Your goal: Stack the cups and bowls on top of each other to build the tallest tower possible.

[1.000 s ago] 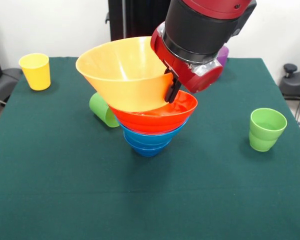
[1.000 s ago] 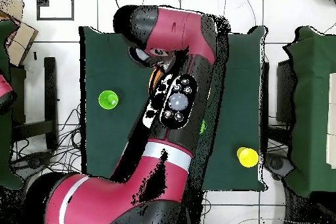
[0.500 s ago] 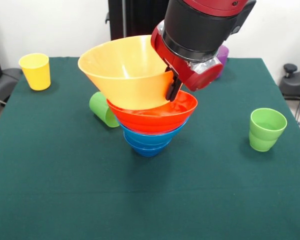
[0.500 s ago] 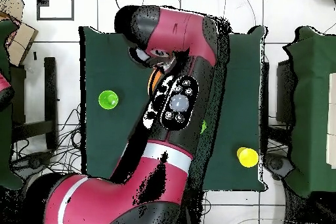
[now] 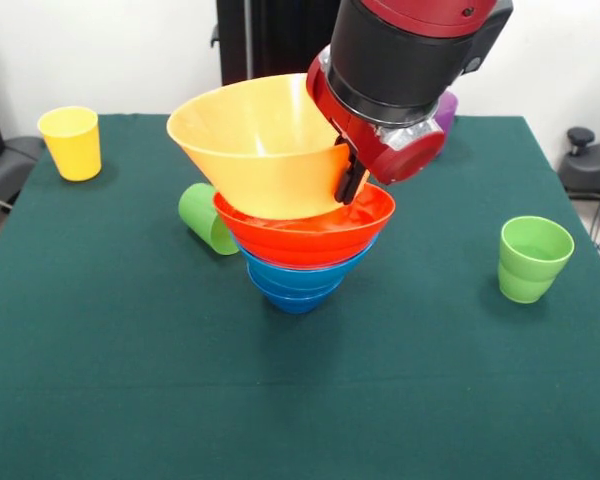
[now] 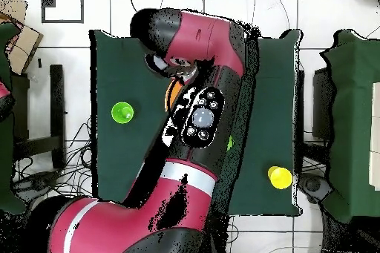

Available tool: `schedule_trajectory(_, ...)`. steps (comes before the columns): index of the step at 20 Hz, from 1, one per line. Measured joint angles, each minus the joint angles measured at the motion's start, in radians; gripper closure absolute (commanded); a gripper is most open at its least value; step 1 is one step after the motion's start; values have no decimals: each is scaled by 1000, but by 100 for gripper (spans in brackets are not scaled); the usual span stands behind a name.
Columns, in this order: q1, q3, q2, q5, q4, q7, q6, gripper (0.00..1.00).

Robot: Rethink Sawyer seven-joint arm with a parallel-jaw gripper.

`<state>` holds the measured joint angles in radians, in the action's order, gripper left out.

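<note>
Claw [image 5: 348, 185] clenched on right rim of yellow-orange bowl [image 5: 260, 145] — bowl tilted, its base held just above orange-red bowl [image 5: 310, 235] atop the tower [image 5: 298, 275], mid-table [image 5: 130, 380]; needs levelling before release.

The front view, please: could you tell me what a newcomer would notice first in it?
Mid-table, the tower of nested bowls draws the eye: blue at the bottom, an orange-red bowl above, and a big yellow-orange bowl held tilted just over them. The red and black arm comes down from above, its hand gripping that top bowl's rim. A yellow cup stands at far left, and a green cup at right.
</note>
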<state>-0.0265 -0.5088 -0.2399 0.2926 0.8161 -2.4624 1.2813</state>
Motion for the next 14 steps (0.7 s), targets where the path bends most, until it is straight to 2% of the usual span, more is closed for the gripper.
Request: schedule_trajectory(14,-11,0,0,23,41,-15,-74,100)
